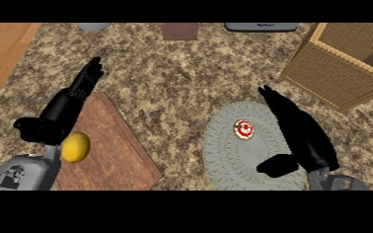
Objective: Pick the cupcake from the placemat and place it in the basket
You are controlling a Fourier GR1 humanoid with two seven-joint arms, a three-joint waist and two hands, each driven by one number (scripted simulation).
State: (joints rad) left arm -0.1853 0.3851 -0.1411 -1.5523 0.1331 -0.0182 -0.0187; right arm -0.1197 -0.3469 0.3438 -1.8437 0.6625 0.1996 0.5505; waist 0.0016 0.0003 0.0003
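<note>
- Head view: the speckled stone counter (pixel 182 84) fills the frame, with a strip of wooden surface (pixel 15 44) at its far left corner.
- The cupcake (pixel 244 129), topped in red and white, sits on the round grey placemat (pixel 226 165), in the mat's far half. The mat lies toward the counter's near right.
- The right hand (pixel 306 133) lies over the placemat's right side. Its fingers (pixel 270 96) are straight and point away toward the far edge, and its thumb (pixel 277 166) juts out to the left above the mat's near part. It holds nothing. The cupcake is just to the left of the fingers, with a gap between them.
- The woven basket (pixel 328 79) stands at the counter's far right corner, well apart from the cupcake and beyond the right hand's fingertips.
- The left hand (pixel 69 106) is near the counter's left edge with its fingers up and straight and its thumb out to the left. It is empty.
- A brown board (pixel 116 153) lies at the near left, partly under the left forearm, and a yellow lemon (pixel 75 147) rests on it just beside the wrist.
- Along the far edge, cut off by the frame, are a grey rounded object (pixel 93 26), a small brown block (pixel 180 31) and a dark grey flat device (pixel 261 26).
</note>
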